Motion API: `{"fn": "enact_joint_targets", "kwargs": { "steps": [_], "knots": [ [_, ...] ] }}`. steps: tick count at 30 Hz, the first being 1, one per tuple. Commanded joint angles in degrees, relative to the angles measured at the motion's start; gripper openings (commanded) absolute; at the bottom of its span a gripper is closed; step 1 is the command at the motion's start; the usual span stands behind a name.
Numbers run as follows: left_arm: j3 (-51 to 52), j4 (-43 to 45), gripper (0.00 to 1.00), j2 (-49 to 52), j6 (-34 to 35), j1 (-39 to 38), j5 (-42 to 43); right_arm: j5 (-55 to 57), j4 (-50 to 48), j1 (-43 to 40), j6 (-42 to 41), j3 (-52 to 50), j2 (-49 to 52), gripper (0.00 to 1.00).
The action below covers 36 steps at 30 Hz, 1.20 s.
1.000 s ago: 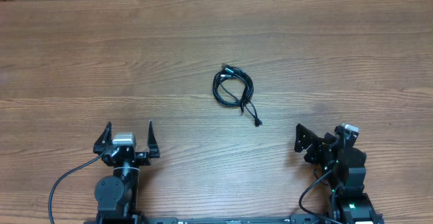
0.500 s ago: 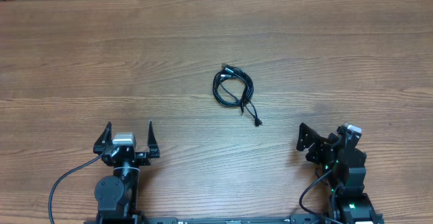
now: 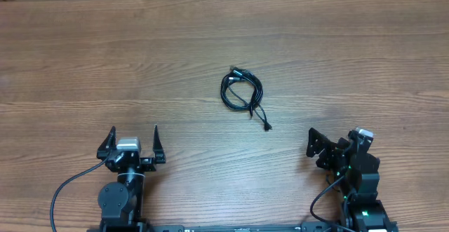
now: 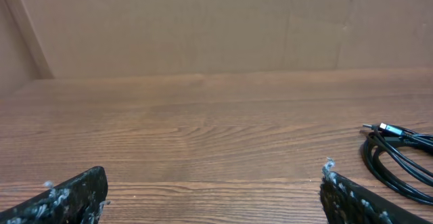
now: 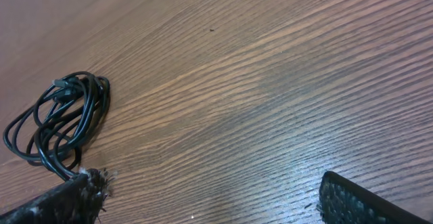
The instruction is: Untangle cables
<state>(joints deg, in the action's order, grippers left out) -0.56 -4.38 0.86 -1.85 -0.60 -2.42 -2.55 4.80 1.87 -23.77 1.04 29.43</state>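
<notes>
The cables (image 3: 242, 92) are thin, glossy black wires wound into one loose oval coil, lying flat on the bench (image 3: 140, 64), a brown surface with a streaky wood grain. The coil sits well ahead of both pairs of jaws and between them, a little nearer the right jaws. Its long axis runs diagonally: a small plug end points away at the far left, and a single loose tail trails back toward the right jaws. The left jaws and right jaws both stand spread wide, holding nothing, their black fingertips (image 4: 74, 197) rough and flecked with white.
</notes>
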Motion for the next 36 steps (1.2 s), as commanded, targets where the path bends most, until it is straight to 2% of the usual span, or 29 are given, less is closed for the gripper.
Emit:
{"fn": "enact_joint_targets", "kwargs": {
  "steps": [1, 5, 11, 14, 18, 23, 29, 33, 36],
  "knots": [
    [0.2, 0.1, 1.0, -0.6, 0.5, 0.6, -0.6, -0.2, -0.2, 0.0, -0.1, -0.6, 0.1, 1.0],
    [0.2, 0.1, 1.0, -0.6, 0.8, 0.6, 0.5, -0.9, -0.3, 0.0, -0.1, -0.6, 0.1, 1.0],
    [-1.5, -1.5, 1.0, -0.5, -2.0, 0.6, 8.1, -4.6, -2.4, 0.0, 0.0, 0.9, 0.1, 1.0],
    [-6.4, -6.0, 1.0, 1.2, -3.1, 0.6, 7.8, -3.8, 3.2, 0.0, 1.2, 6.2, 0.1, 1.0],
    [-15.2, -8.8, 1.0, 8.3, -4.6, 0.6, 7.8, -0.8, 12.9, 0.0, 3.8, 15.7, 0.7, 0.99],
    [-30.3, -12.9, 1.0, 23.9, -3.9, 0.5, 10.1, 0.6, 24.0, 0.0, 4.0, 27.8, 3.1, 1.0],
    [-55.6, -25.6, 1.0, 44.9, -2.8, -1.6, 18.7, 2.9, 41.7, 0.0, 4.8, 46.2, 9.4, 1.0],
    [-73.9, -35.8, 1.0, 56.8, -2.9, -7.2, 18.1, 0.9, 48.8, 0.0, 4.7, 56.6, 13.5, 1.0],
    [-87.6, -45.3, 1.0, 66.4, -2.9, -13.1, 12.8, -2.2, 51.6, 0.0, 4.9, 63.3, 16.5, 1.0]
  ]
}}
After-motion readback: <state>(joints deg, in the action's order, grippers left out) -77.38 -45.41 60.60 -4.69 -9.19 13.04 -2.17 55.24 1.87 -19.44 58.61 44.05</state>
